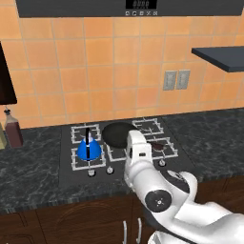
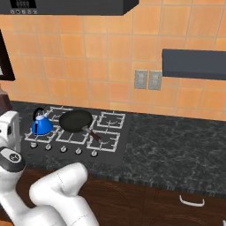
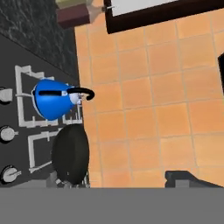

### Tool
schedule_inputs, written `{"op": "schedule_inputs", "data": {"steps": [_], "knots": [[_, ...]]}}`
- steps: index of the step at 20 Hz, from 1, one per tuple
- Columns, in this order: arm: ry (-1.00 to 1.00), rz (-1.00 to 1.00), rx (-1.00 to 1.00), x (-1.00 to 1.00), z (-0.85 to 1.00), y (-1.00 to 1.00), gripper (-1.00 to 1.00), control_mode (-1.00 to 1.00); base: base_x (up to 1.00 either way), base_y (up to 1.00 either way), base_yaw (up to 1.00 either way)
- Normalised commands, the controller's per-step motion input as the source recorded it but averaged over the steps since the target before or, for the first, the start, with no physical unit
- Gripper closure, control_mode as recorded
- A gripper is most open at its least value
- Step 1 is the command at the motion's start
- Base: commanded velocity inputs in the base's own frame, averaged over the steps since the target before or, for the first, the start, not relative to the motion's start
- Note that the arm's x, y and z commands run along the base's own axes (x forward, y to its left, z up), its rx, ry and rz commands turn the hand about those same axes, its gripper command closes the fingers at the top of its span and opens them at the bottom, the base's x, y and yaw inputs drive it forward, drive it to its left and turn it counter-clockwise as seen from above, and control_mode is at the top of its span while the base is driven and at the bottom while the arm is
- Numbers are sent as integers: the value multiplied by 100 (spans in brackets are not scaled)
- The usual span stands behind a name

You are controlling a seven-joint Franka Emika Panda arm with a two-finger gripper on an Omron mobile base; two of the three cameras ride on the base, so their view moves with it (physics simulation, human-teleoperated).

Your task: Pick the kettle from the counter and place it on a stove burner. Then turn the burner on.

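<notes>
We see a long dark tabletop (image 1: 33,167) with brown wooden doors under it, set against an orange tile wall (image 1: 95,62). A black glass cooktop (image 1: 66,174) sits in the tabletop, and it has silver wire grates on it. Our white arm (image 1: 157,195) bends low in front of the cooktop. We cannot tell if the end effector is apart or together, because its tips are not clear in any picture.

A black frying pan (image 2: 76,120) sits on the grates near the middle of the cooktop, with its handle pointing to the front right. A row of small round knobs (image 2: 63,149) runs along the front edge of the cooktop.

The little blue kettle (image 1: 89,148) stands upright on the stove burner (image 1: 78,162) at the front left, just beside the pan. Its black handle arches up over it.

A brown bottle (image 1: 13,128) stands on the tabletop to the far left, well apart from the kettle. Two grey wall plugs (image 1: 176,80) sit side by side on the tiles.
</notes>
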Motion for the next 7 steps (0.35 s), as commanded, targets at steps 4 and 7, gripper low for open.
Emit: {"op": "schedule_inputs", "data": {"steps": [4, 7], "knots": [[0, -1, 32, 3, 54, -100, -100, -100, 0, 0, 0], [-7, 0, 19, 6, 20, -100, -100, -100, 0, 0, 0]]}}
